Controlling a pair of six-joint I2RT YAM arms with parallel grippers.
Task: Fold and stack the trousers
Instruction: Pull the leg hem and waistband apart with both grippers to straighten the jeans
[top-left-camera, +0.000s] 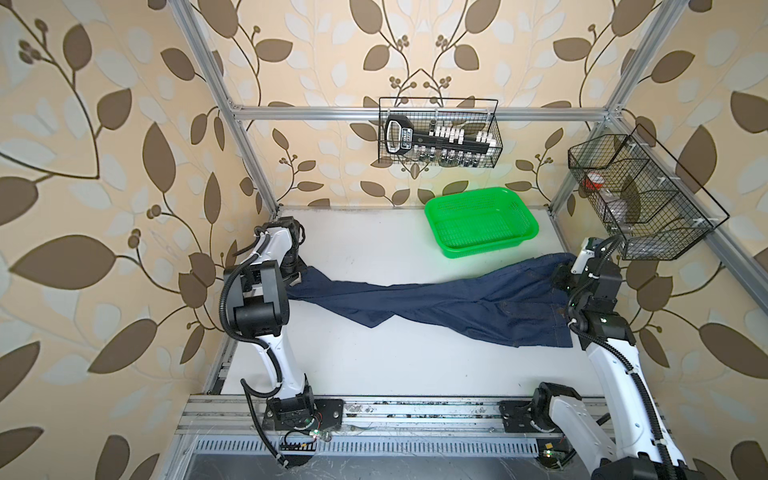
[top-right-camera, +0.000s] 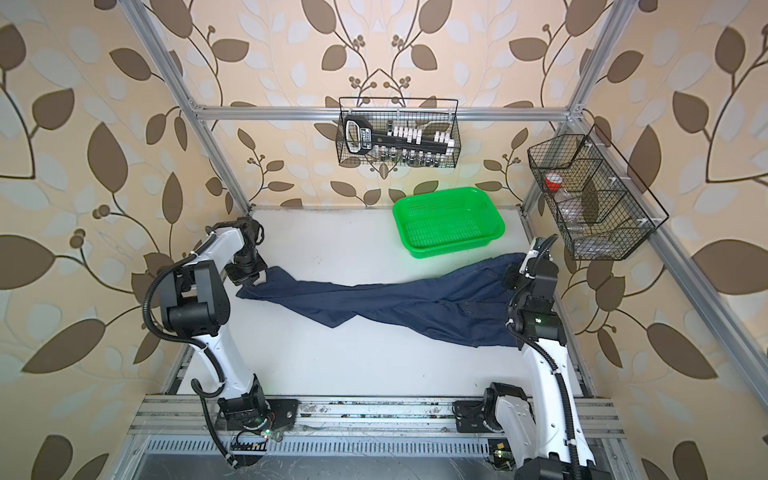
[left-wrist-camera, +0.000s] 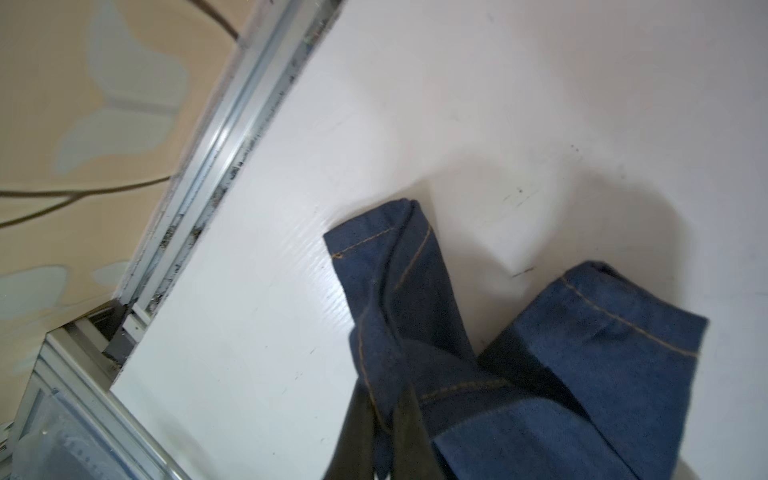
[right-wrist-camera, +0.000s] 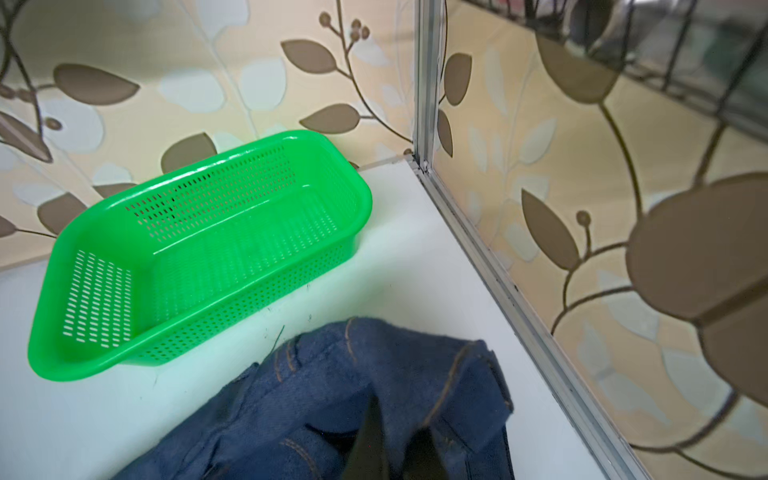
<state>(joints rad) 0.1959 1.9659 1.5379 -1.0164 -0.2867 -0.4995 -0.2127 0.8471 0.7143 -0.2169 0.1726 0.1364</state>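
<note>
Folding is barely beginning: the trousers are lying stretched, twisted and unfolded across the desk, the left end effector pinching a leg hem and the right end effector pinching the waistband.

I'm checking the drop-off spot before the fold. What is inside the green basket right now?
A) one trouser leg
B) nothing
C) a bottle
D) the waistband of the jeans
B: the right wrist view shows the green basket with only its bare mesh floor, and the trousers lie outside it on the table.
</note>
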